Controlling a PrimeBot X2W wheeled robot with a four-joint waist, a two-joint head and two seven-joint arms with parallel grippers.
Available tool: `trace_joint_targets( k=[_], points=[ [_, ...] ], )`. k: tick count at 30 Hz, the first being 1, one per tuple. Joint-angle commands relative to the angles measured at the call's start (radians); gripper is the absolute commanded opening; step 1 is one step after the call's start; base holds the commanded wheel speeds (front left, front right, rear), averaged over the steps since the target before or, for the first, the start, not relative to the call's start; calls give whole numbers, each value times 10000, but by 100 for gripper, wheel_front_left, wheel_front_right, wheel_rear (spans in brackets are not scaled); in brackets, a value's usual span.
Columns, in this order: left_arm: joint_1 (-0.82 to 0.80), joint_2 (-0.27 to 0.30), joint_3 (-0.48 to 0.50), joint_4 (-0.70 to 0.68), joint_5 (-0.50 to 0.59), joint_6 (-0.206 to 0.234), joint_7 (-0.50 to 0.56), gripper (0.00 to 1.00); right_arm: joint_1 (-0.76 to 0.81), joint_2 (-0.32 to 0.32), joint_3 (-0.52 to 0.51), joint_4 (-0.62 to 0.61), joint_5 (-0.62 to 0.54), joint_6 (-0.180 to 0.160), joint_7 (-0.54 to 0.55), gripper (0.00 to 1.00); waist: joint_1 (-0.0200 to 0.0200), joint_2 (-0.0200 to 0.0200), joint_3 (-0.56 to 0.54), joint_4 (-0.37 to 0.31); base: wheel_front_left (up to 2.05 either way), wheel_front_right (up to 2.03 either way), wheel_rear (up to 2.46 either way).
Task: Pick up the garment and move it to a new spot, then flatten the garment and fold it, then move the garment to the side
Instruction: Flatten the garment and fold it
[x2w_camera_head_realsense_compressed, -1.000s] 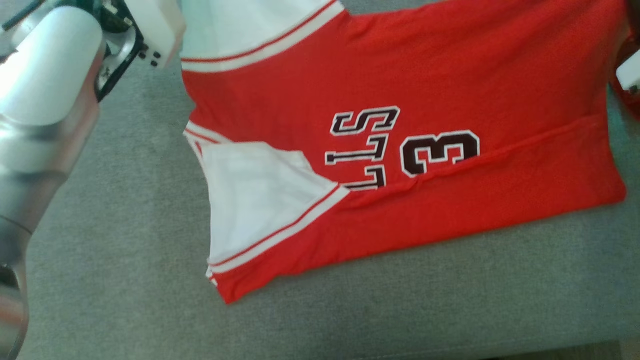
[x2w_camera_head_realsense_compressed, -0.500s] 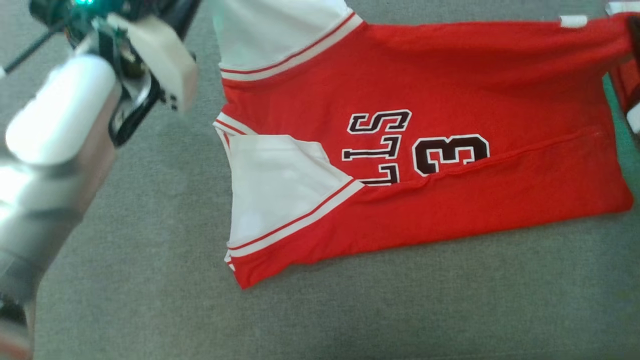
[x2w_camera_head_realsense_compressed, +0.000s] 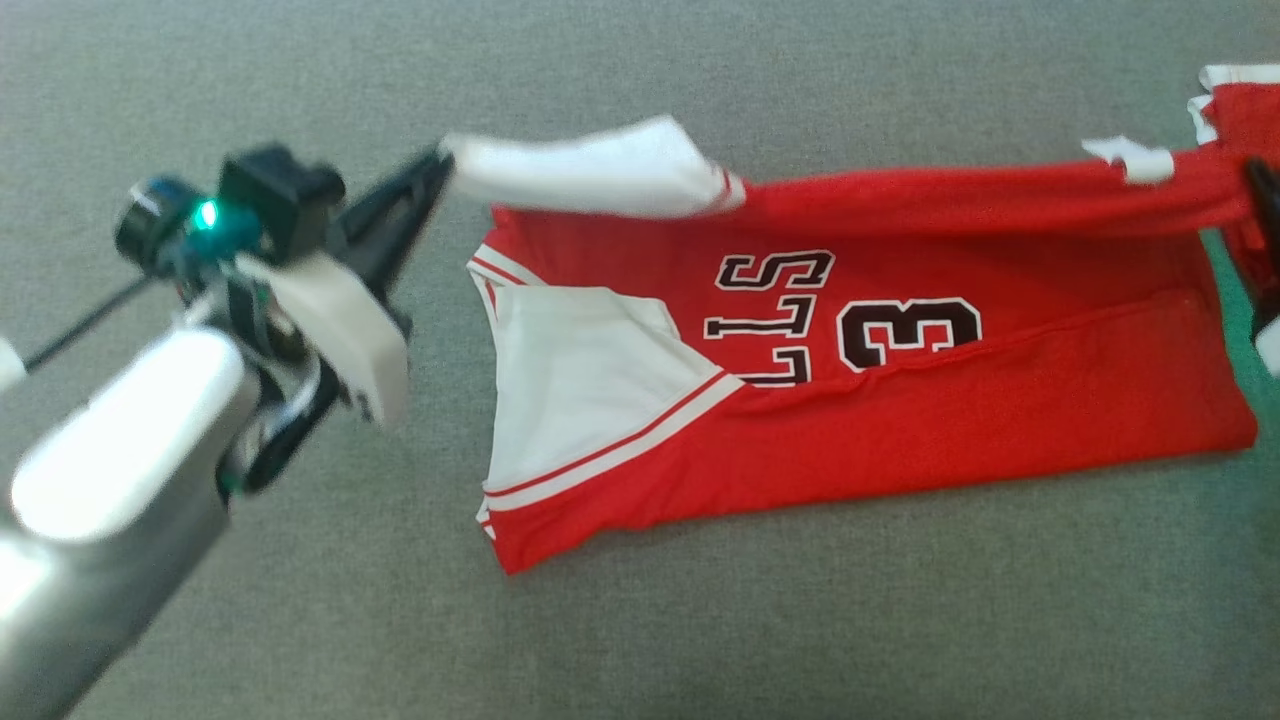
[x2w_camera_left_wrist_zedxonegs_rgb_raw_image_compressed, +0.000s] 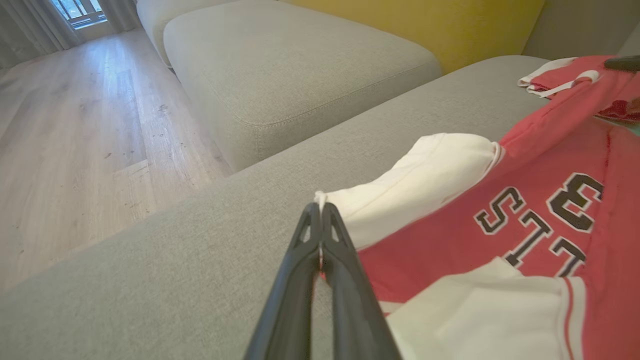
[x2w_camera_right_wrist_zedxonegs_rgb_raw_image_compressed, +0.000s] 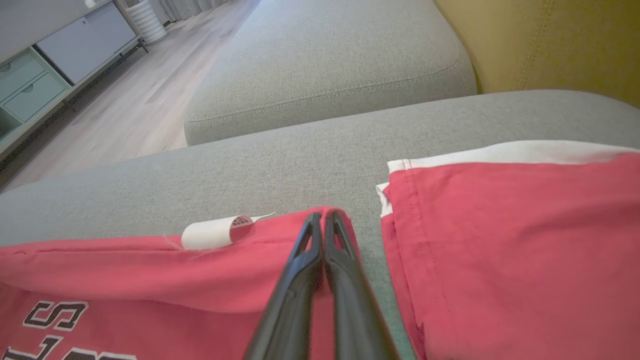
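The garment (x2w_camera_head_realsense_compressed: 900, 420) is a red jersey with white sleeves and black lettering, lying lengthwise on a grey cushion (x2w_camera_head_realsense_compressed: 700, 640). Its near side is folded over the print. My left gripper (x2w_camera_head_realsense_compressed: 437, 170) is shut on the tip of the far white sleeve (x2w_camera_left_wrist_zedxonegs_rgb_raw_image_compressed: 415, 185), which hangs stretched above the cushion; the left wrist view shows the gripper's (x2w_camera_left_wrist_zedxonegs_rgb_raw_image_compressed: 320, 207) two fingers pressed together on the cloth. At the right edge my right gripper (x2w_camera_head_realsense_compressed: 1262, 190) is shut on the far hem corner, beside a white label (x2w_camera_right_wrist_zedxonegs_rgb_raw_image_compressed: 212, 232). The lifted far edge runs taut between both grippers.
Another red cloth with a white edge (x2w_camera_right_wrist_zedxonegs_rgb_raw_image_compressed: 500, 240) lies just past the right gripper (x2w_camera_right_wrist_zedxonegs_rgb_raw_image_compressed: 322, 216). A second grey cushion (x2w_camera_left_wrist_zedxonegs_rgb_raw_image_compressed: 300, 65) stands beyond, with a yellow backrest (x2w_camera_left_wrist_zedxonegs_rgb_raw_image_compressed: 425, 20). Wood floor (x2w_camera_left_wrist_zedxonegs_rgb_raw_image_compressed: 75, 125) and a low cabinet (x2w_camera_right_wrist_zedxonegs_rgb_raw_image_compressed: 50, 55) lie off the far side.
The head view has shifted. Both grippers have drawn the garment's far edge toward the near side, so the far sleeve now hangs stretched above the jersey.
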Motion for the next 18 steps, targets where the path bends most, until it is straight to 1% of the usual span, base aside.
trace_joint_targets(
  k=[1,3,4,12,18],
  points=[
    [-14,666,444,-715,-99,241,153,0,455,-526,-59,-269,116,67,-112,0,2,-1,-113,54,0,0,0],
    [419,871,405,-1291,-196,524,278,0,751,-600,-109,-344,195,67,-122,0,2,-1,-160,66,0,0,0],
    [419,871,405,-1291,-196,524,278,0,751,-600,-109,-344,195,67,-122,0,2,-1,-160,66,0,0,0],
    [1965,1566,310,-3072,-462,1622,438,0,1663,-761,-374,-616,315,67,-198,0,2,-1,-213,55,0,0,0],
    [2984,1915,239,-4198,-587,2431,397,0,2293,-785,-560,-835,287,67,-151,0,2,-1,-225,92,0,0,0]
  ],
)
